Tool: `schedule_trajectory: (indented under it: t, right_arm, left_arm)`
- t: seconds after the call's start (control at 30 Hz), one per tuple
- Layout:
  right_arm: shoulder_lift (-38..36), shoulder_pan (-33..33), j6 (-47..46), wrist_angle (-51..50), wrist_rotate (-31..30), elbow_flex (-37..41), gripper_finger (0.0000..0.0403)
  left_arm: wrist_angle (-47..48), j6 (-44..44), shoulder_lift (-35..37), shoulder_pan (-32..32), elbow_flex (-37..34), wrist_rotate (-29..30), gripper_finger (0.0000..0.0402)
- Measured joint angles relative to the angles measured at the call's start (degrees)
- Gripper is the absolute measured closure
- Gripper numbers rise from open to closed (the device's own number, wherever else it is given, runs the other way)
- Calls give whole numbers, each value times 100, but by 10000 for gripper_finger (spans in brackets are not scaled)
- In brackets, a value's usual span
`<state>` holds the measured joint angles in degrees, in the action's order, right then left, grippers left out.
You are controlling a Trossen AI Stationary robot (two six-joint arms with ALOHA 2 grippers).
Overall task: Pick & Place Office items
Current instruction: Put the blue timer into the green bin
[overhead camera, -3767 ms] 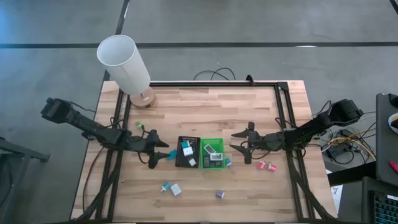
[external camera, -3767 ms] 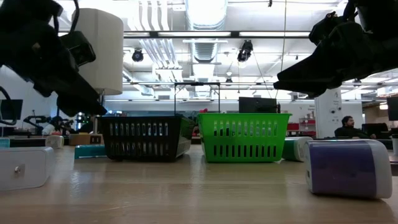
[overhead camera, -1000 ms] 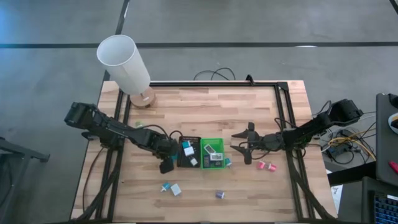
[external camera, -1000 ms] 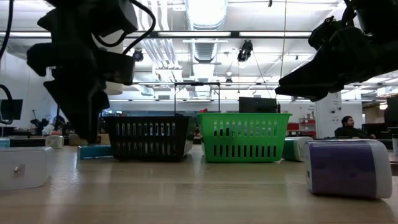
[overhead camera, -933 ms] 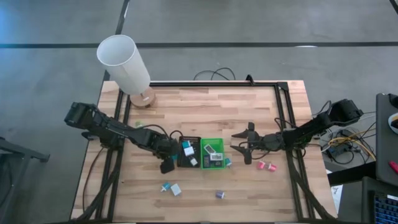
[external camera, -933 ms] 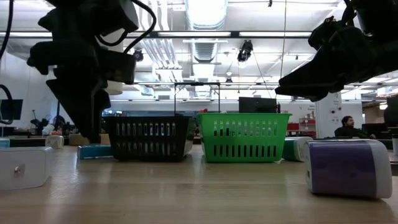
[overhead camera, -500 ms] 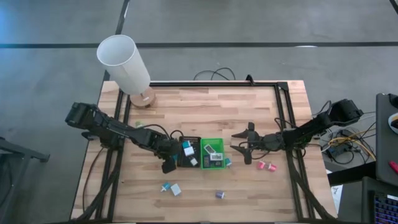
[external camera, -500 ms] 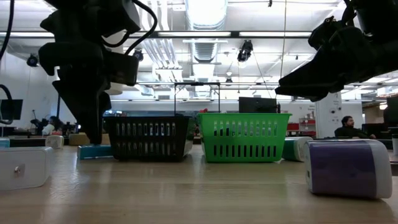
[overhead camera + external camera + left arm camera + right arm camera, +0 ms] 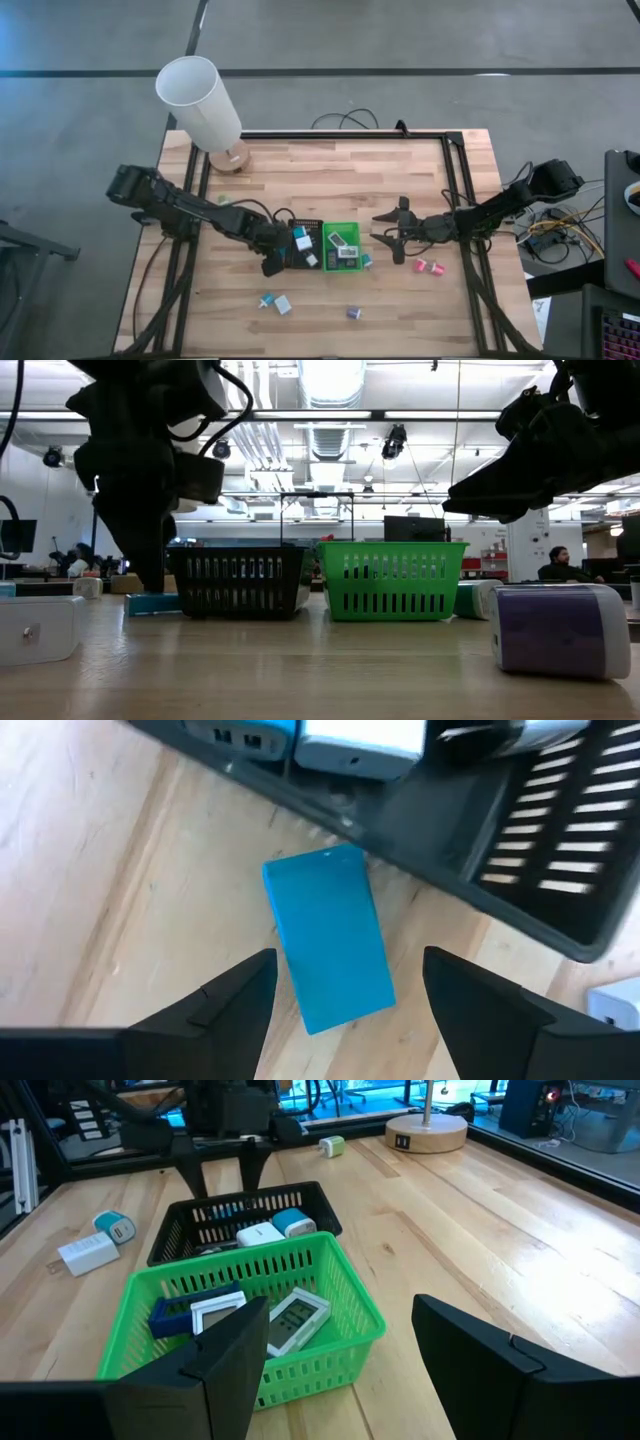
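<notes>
A flat teal block (image 9: 332, 935) lies on the table against the left outer wall of the black tray (image 9: 302, 262); the low view shows the block (image 9: 140, 603) too. My left gripper (image 9: 348, 960) points down over it, open, one finger on each side, apart from it. My right gripper (image 9: 395, 240) hovers open, right of the green tray (image 9: 352, 266), with nothing between its fingers. The black tray holds small white and teal items, the green one white and dark blue ones. Loose items lie near the front: a teal one (image 9: 266, 300), a white one (image 9: 284, 304), a purple one (image 9: 353, 313) and two pink ones (image 9: 429, 267).
A tall white cylinder lamp (image 9: 200, 98) stands at the far left corner on a wooden base. A small green item (image 9: 224, 200) lies near it. A black frame rail (image 9: 455, 200) runs along the table's sides. Bare wood lies between the trays and the far edge.
My left gripper has turned a good way and come down while staying over the teal block, still open. The block and my right gripper have kept still.
</notes>
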<state>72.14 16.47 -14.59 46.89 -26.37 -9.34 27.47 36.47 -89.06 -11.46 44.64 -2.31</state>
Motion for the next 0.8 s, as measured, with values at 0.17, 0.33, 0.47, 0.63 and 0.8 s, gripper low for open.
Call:
schedule_trajectory:
  t: [0.17,0.33,0.47,0.63,0.8]
  right_arm:
    - [0,1,0,-4,0,0,158]
    - [0,1,0,-9,0,2,158]
    - [0,1,-10,-37,0,2,158]
    - [0,0,-24,-45,0,2,158]
    - [0,0,-26,-45,0,2,158]
  left_arm:
    - [18,42,-249,0,-6,4,145]
    - [15,44,-391,0,9,20,145]
    - [17,35,-428,-2,13,61,148]
    - [76,-9,-437,-2,7,102,201]
    - [190,-261,-437,0,16,-4,259]
